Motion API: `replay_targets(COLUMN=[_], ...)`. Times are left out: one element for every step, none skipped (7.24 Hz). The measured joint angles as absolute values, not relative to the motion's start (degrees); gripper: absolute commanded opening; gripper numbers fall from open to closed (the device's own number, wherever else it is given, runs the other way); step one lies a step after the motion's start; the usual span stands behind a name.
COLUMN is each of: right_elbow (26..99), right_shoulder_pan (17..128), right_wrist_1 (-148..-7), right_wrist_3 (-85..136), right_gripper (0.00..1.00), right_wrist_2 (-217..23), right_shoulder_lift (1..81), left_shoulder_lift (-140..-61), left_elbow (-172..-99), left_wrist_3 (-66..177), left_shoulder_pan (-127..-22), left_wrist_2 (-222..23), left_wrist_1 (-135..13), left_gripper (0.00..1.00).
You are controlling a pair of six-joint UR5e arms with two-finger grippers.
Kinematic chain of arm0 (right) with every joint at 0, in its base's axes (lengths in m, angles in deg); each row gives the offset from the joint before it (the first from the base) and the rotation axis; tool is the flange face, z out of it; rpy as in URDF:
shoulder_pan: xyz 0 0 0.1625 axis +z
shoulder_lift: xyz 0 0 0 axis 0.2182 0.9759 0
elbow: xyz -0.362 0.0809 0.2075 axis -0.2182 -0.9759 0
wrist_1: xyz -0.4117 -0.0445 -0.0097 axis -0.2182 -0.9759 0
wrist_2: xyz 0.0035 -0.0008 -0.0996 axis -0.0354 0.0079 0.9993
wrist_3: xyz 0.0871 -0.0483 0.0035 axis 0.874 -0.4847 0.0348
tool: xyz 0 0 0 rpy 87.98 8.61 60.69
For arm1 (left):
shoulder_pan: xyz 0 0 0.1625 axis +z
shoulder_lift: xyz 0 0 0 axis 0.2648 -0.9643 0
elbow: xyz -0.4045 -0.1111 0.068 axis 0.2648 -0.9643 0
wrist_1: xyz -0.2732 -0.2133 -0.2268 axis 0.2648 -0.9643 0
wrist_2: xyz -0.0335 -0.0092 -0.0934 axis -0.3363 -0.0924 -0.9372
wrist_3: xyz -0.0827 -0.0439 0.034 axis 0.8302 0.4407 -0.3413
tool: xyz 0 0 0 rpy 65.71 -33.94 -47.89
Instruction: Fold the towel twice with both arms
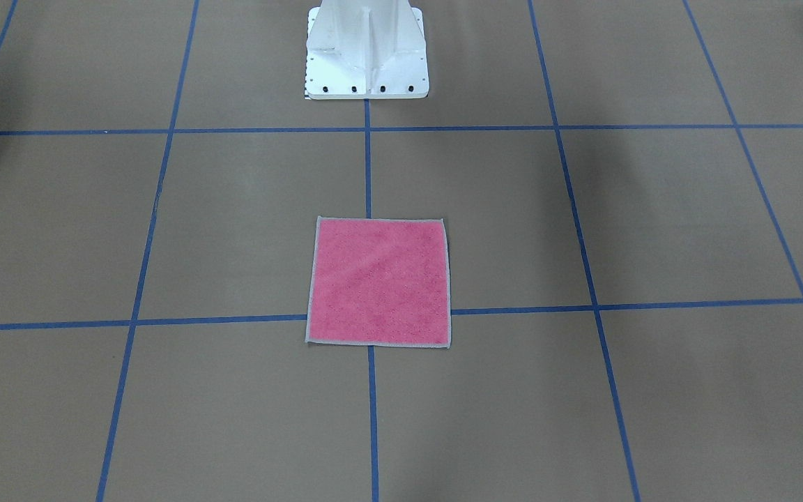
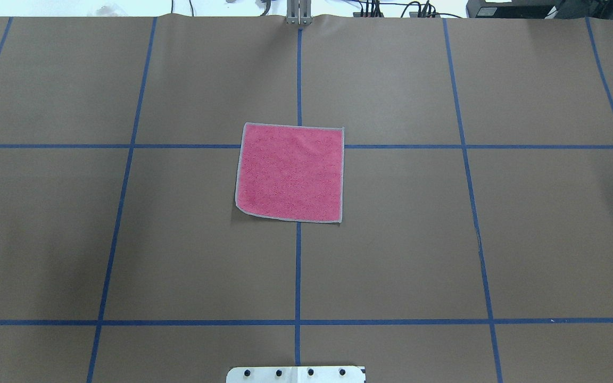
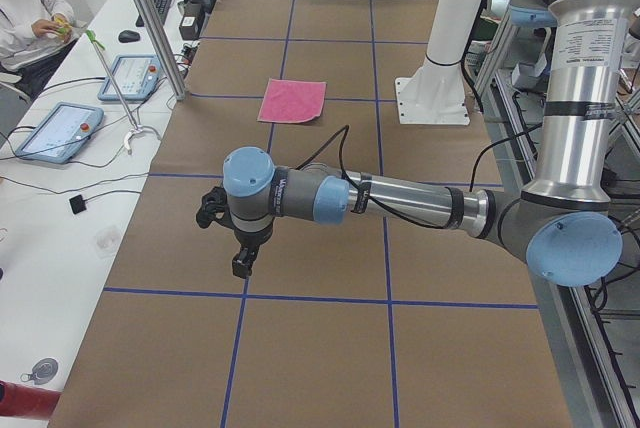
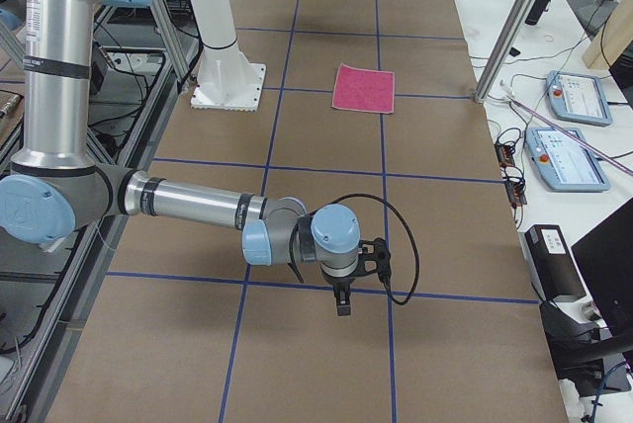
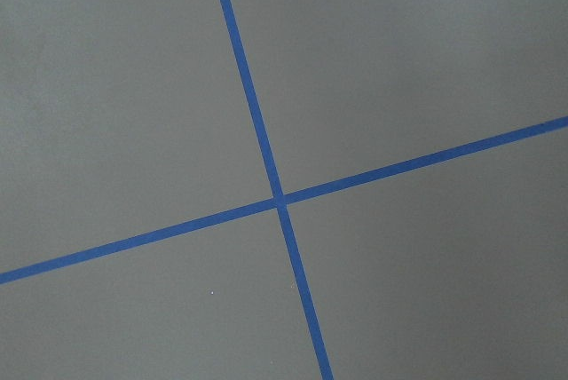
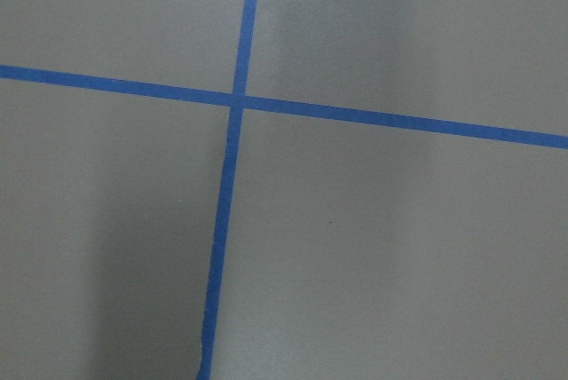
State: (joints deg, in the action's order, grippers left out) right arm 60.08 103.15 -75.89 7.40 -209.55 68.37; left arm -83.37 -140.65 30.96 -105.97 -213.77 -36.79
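Towel (image 1: 378, 281) flat, pink up, centred over blue tape (image 1: 513, 309) lines. Left gripper (image 3: 240, 265), right gripper (image 4: 341, 302) well apart from it; open/closed: can't tell. Risk: you grab corners unevenly → skewed fold.

Front-facing camera looks steeply down toward the pedestal (image 1: 366, 56); overhead camera looks forward from behind it. Both share the towel (image 1: 378, 282). Side cameras sight along the table (image 3: 320, 358) from opposite ends. Wrist cameras face blue tape (image 5: 279, 200) close.
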Motion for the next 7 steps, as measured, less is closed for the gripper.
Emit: replay_targets(right_elbow=[60.4, 61.0, 61.9, 63.5, 65.8, 67.9, 69.5], right_shoulder_pan=[102.9, 102.1, 100.7, 99.0, 96.6, 94.1, 91.6], right_wrist_1=[-75.9, -75.9, -75.8, -75.8, -75.8, -75.8, -75.8], right_wrist_3=[7.5, 8.2, 10.1, 13.5, 18.1, 23.3, 28.3], right_gripper=[1.00, 1.00, 1.00, 1.00, 1.00, 1.00, 1.00], right_wrist_2=[-210.0, -210.2, -210.2, -210.3, -210.3, -210.3, -210.3], right_shoulder_lift=[68.2, 68.1, 67.8, 67.5, 67.2, 66.5, 65.4], left_shoulder_lift=[-83.4, -83.5, -83.5, -83.6, -83.8, -84.7, -86.5], left_elbow=[-140.7, -141.0, -141.2, -141.3, -141.3, -141.3, -141.3], left_wrist_3=[31.7, 34.4, 39.8, 48.0, 57.6, 67.1, 75.3], left_shoulder_pan=[-105.3, -103.3, -100.2, -96.5, -92.7, -88.9, -85.5], left_wrist_2=[-213.9, -214.0, -214.0, -214.0, -214.0, -213.9, -213.8], left_wrist_1=[-38.3, -39.8, -42.6, -47.6, -53.6, -58.3, -60.7], left_gripper=[1.00, 1.00, 1.00, 1.00, 1.00, 1.00, 1.00])
